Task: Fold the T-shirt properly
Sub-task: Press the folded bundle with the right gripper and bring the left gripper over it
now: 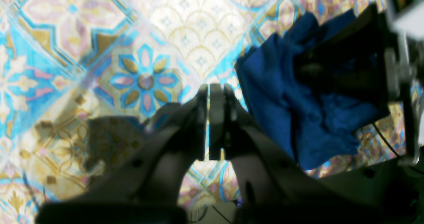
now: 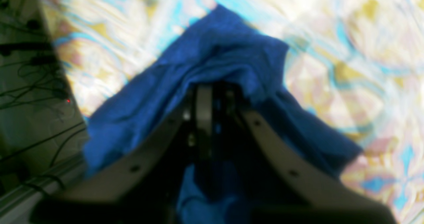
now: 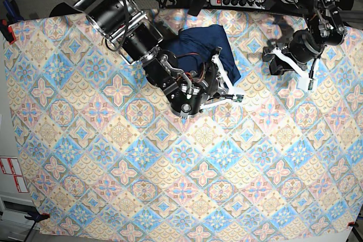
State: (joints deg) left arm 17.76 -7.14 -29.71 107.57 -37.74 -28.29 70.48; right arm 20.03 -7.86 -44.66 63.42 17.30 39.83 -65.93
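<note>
Right gripper (image 2: pixel 212 98) pinches the bunched T-shirt (image 2: pixel 212 52).
Left gripper (image 1: pixel 213 95) closed, empty; one-handed pulling risks more bunching.

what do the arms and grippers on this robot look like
Both arms are black, chunky cylindrical segments with silver metal brackets near the shoulders and thin cables along them. The right gripper and left gripper have black fingers, with pale, whitish curved brackets beside them.
</note>
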